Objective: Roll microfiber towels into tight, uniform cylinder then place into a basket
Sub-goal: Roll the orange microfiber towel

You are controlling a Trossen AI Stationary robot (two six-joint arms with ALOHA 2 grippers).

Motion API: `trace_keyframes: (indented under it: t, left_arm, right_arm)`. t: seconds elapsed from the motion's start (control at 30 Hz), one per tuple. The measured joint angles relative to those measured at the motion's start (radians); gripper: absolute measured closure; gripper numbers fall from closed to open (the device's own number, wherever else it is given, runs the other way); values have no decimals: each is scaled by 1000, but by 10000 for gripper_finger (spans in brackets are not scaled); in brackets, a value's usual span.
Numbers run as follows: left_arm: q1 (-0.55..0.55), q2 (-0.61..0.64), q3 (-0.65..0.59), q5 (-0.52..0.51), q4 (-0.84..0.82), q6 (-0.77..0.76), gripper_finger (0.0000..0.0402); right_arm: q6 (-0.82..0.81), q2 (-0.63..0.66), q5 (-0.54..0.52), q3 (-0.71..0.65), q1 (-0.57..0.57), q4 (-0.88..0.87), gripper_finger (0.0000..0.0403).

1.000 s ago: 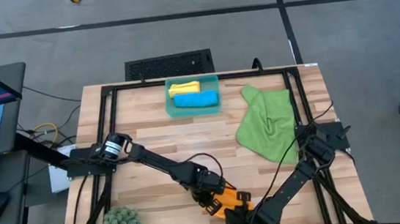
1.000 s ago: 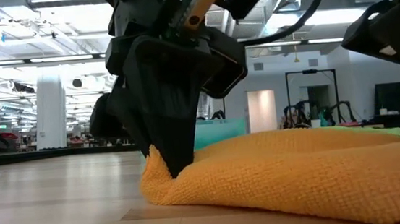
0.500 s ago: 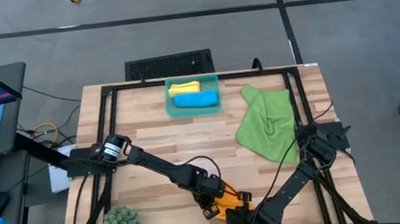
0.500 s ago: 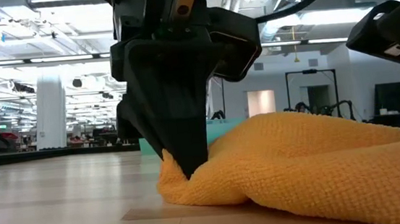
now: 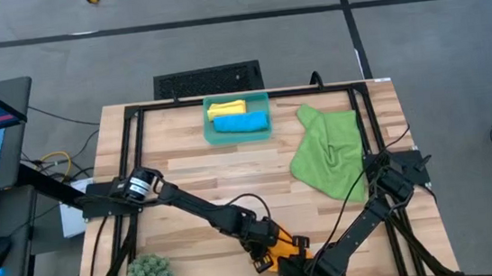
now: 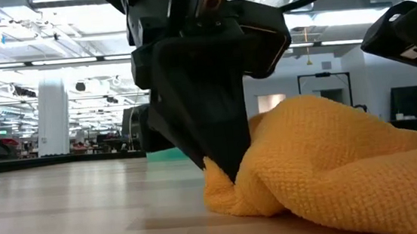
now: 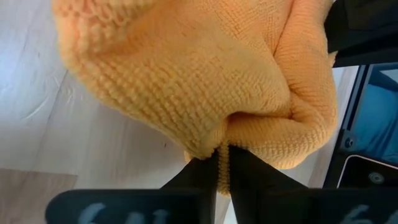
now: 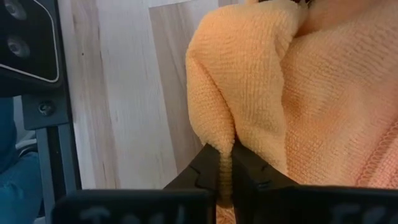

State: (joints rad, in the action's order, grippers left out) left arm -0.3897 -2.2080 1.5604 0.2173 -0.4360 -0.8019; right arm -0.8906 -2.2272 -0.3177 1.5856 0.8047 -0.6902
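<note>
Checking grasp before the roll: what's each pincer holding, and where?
Both hold the orange towel: left pincer pinches a fold at its edge, right pincer another edge fold.

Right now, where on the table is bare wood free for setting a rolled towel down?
Free: the wood between the basket and the left arm, and left of the basket. Crowded: the front edge, where both grippers pinch the orange towel, and the green towel.
</note>
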Motion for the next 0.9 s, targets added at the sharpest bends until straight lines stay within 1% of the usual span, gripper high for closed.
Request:
trace_keyframes:
  t: [0.07, 0.17, 0.27, 0.33, 0.4, 0.43, 0.53, 0.6, 0.7, 0.9]
  left_arm:
    - [0, 0, 0, 6, -8, -12, 362]
    - [-3, -1, 2, 0, -33, -25, 321]
    - [-4, 1, 3, -14, -55, -19, 281]
    - [-2, 1, 3, 14, -57, -19, 263]
    - [2, 1, 3, 61, -60, 6, 254]
    - [-1, 1, 5, 64, -63, 29, 252]
    - [-32, 2, 24, 19, -88, 111, 254]
    - [-57, 7, 42, -43, -118, 170, 257]
    - [-100, 26, 54, -168, -179, 228, 259]
    - [-210, 86, 56, -417, -281, 256, 259]
  right_arm:
    - [0, 0, 1, 0, 2, 2, 368]
    - [0, 0, 1, 0, 8, 3, 378]
    - [0, 0, 0, 0, 18, 4, 379]
    - [0, 0, 0, 0, 26, 2, 374]
    - [0, 0, 1, 1, 32, -9, 369]
    - [2, 0, 3, 1, 34, -19, 369]
    - [36, 0, 10, 1, 45, -47, 374]
    - [71, 0, 10, 1, 51, -52, 379]
    - [103, 0, 9, 1, 56, -53, 380]
    - [105, 1, 15, 1, 60, -68, 370]
